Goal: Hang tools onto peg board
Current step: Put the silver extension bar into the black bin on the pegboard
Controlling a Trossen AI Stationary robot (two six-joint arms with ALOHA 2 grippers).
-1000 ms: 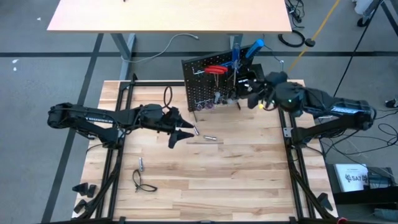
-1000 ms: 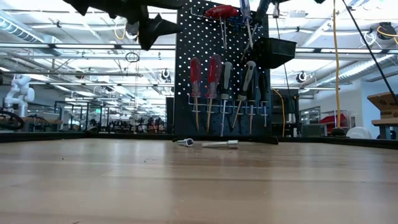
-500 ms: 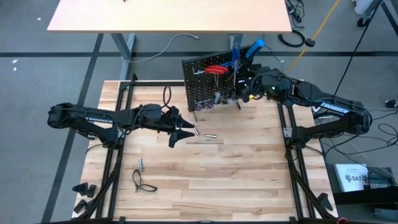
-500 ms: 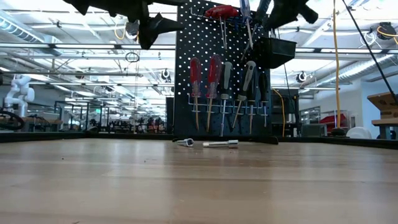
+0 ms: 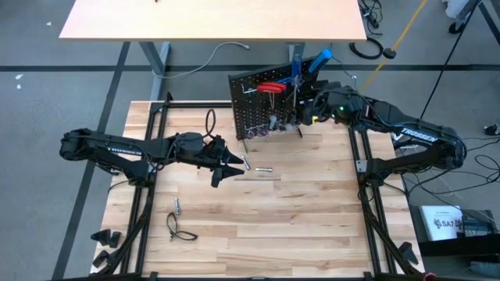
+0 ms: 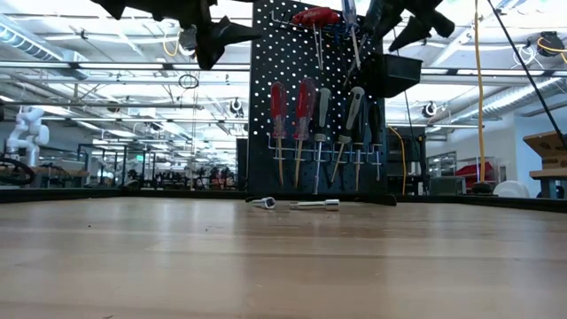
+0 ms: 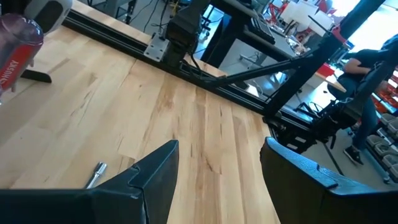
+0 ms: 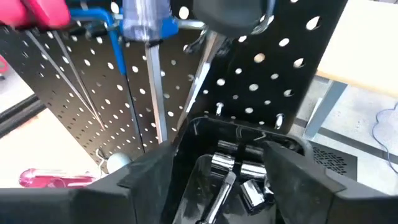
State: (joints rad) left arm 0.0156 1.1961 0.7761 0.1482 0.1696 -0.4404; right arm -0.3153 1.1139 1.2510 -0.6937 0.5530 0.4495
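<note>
At the upper right of the high view, the right gripper is held with fingers released over the peg board's small black bin, while the left gripper, fingers spread and empty, is held above the bench at centre left.

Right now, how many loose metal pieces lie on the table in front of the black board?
2: a small socket and, beside it, a longer silver bar. Others may be hidden.
</note>
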